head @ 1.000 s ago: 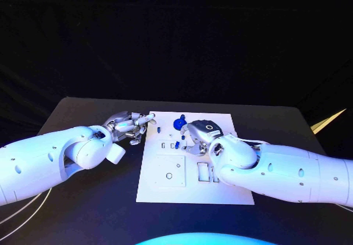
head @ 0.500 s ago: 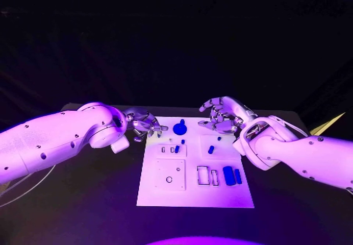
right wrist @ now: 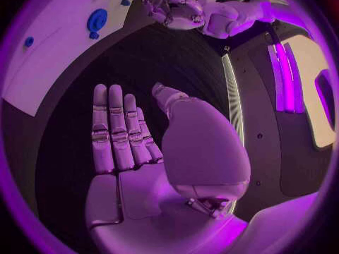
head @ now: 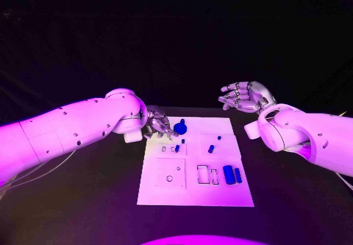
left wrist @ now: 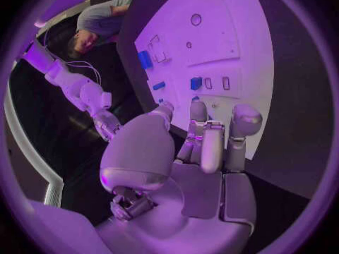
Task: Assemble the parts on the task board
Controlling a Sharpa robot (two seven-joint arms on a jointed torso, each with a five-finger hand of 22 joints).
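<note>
The left hand (head: 156, 124) hovers at the task board's (head: 195, 196) ten o'clock corner, fingers curled in and holding nothing. The right hand (head: 246, 97) is lifted beyond the two o'clock corner, fingers loosely apart, also empty. On the desk (head: 81, 204), the white board carries the blue parts: a round knob (head: 180, 128) near twelve, small pegs (head: 211, 149) mid-board, two longer bars (head: 232, 175) towards four. They look light, rigid and smooth, so likely slippery; I'd pinch each across its sides.

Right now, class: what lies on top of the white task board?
On the task board lie small blue parts: a round one at the far edge, two long ones side by side, others between. The left hand covers the board's far left corner.
</note>
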